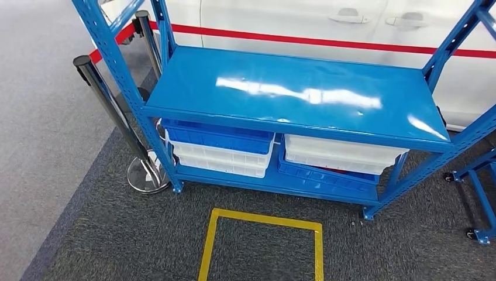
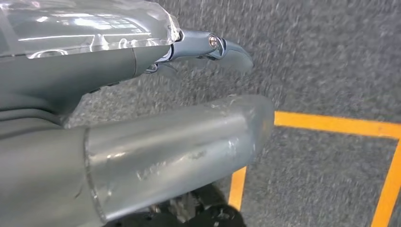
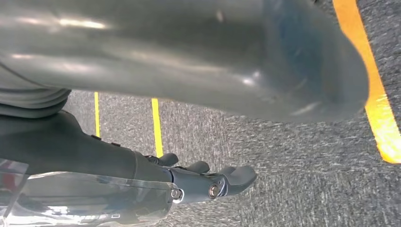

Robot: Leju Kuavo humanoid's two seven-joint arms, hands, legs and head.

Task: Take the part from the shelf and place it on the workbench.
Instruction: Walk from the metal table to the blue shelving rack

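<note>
floor: dark grey carpet [image 1: 117, 240] runs in front of the shelf; lighter grey floor beyond it to the left
shelf: blue metal rack [image 1: 304, 93], glossy top level bare, front edge faces the camera, uprights cut off at frame top
yellow square: tape outline [image 1: 263, 221] on the carpet just in front of the rack, near side cut off
bins: lower level holds a blue bin [image 1: 217, 136] stacked on a white bin [image 1: 219, 159] at left, a white bin [image 1: 339, 153] on a blue bin [image 1: 327, 175] at right; contents hidden by the level above
part: cannot tell where it is, a sliver of red at the right-hand blue bin's rim is too small to identify
post: black stanchion [image 1: 111, 111] on a chrome base just left of the rack
left hand: [image 2: 208, 85] fingers slightly curled, apart from the thumb, holding nothing, over carpet
right hand: [image 3: 227, 142] same, fingers loosely curled, nothing held
</note>
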